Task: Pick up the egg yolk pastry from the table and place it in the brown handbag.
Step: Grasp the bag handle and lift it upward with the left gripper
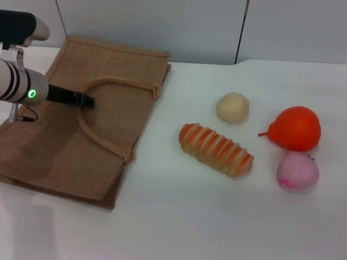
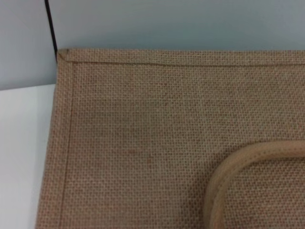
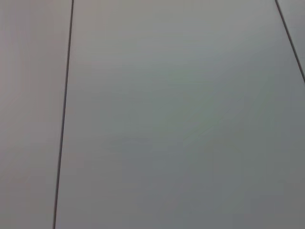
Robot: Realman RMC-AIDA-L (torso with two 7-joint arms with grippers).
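The egg yolk pastry [image 1: 233,106], a small pale cream ball, sits on the white table right of centre. The brown handbag [image 1: 65,146], a flat woven jute tote, lies at the left with its looped handle [image 1: 103,141] on top. My left gripper [image 1: 87,101] is over the bag, its tip at the left part of the handle loop, far from the pastry. The left wrist view shows the bag's weave [image 2: 143,133] and a curve of the handle [image 2: 224,176] close up. My right gripper is out of view; its wrist view shows only wall panels.
A long orange-striped bread [image 1: 216,149] lies just in front of the pastry. An orange pear [image 1: 295,128] and a pink ball [image 1: 297,171] sit to its right. A grey wall [image 1: 206,27] runs behind the table.
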